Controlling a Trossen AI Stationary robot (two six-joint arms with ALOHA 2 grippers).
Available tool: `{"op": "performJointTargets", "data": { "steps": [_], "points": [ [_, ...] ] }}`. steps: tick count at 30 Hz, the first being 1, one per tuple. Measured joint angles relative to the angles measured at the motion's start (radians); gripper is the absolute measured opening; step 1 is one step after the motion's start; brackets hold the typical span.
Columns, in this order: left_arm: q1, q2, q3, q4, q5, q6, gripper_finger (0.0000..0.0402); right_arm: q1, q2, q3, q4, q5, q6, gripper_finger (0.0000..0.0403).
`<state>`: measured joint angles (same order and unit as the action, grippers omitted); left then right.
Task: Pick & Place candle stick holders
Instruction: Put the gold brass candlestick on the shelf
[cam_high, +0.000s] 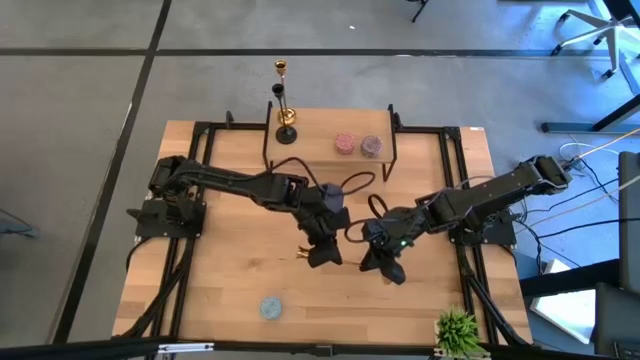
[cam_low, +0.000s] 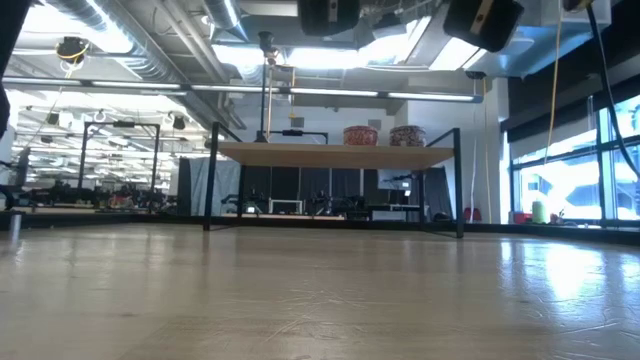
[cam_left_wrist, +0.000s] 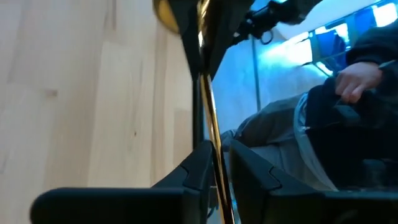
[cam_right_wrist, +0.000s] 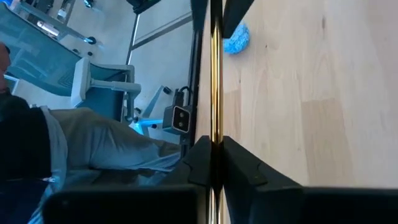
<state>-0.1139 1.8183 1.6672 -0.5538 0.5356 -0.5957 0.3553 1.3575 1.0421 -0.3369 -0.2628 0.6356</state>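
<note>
One gold candlestick (cam_high: 286, 110) stands upright by its round base on the left end of the raised shelf (cam_high: 330, 135) at the table's far side; it also shows in the low view (cam_low: 267, 80). A second gold candlestick (cam_left_wrist: 208, 106) is held over the table's middle by my right gripper alone. My left gripper (cam_high: 322, 252) and my right gripper (cam_high: 385, 262) are side by side, the right one shut on its thin stem, the left one opening around it. One gold end (cam_high: 301, 251) sticks out to the left of my left gripper. In the low view both grippers (cam_low: 330, 12) (cam_low: 485, 20) hang high above the tabletop. My left gripper has the candlestick's thin stem (cam_left_wrist: 213, 146) loose between its two slightly open fingers, and the stem runs on past them to a gold end (cam_left_wrist: 165, 12). The candlestick is lifted clear of the table. My right gripper pinches the same stem (cam_right_wrist: 215, 127) between its two fingers. The stem runs straight on from them to my left gripper (cam_right_wrist: 211, 9). It is clear of the tabletop.
Two small pink and grey pots (cam_high: 357, 146) stand on the shelf's right half. A blue ball-like thing (cam_high: 270, 307) lies near the table's front left, and a green plant (cam_high: 457, 330) stands at the front right corner. A seated person (cam_left_wrist: 348, 124) is beyond the table's edge.
</note>
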Motion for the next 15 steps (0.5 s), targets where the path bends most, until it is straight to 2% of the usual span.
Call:
{"op": "performJointTargets", "data": {
  "steps": [10,15],
  "points": [
    [0.019,-0.003,0.001,0.206,0.004,-0.010,0.0068,0.000,0.000,0.000,-0.006,0.000,0.031,0.0021],
    [0.038,-0.003,0.001,0.368,-0.019,-0.038,0.0069,0.004,0.000,0.000,0.008,-0.003,0.031,0.0020]
  ]
}}
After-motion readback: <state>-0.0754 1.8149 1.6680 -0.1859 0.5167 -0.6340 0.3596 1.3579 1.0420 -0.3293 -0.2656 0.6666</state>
